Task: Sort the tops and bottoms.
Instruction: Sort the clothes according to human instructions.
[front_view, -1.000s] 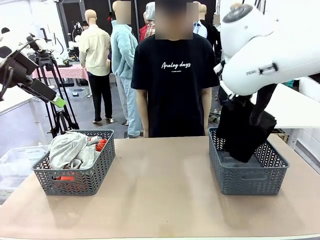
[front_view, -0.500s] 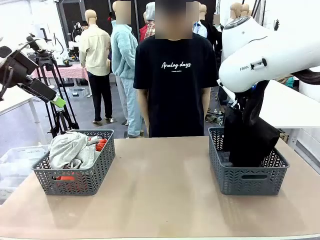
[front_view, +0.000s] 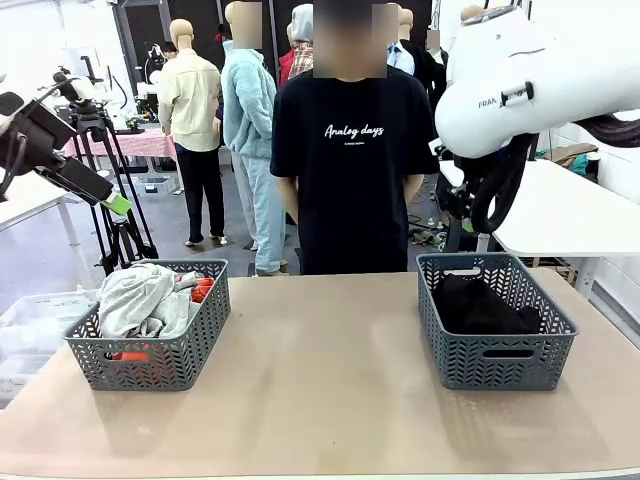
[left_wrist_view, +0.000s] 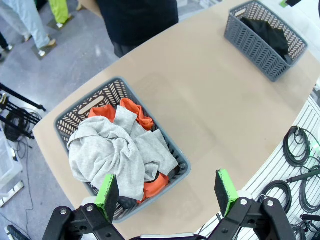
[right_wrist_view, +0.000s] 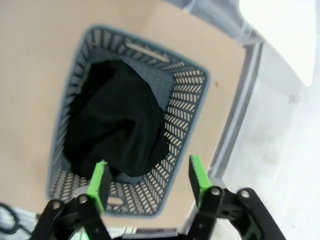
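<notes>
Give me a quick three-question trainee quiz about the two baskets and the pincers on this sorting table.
1. True or false: the black garment lies inside the right basket.
2. Which sits on top in the left basket: A) light grey sweatshirt, B) orange-red shirt?
3. Fill in: the right pincer stands ____ above the right basket, holding nothing.

Key: 1 true; 2 A; 3 open
</notes>
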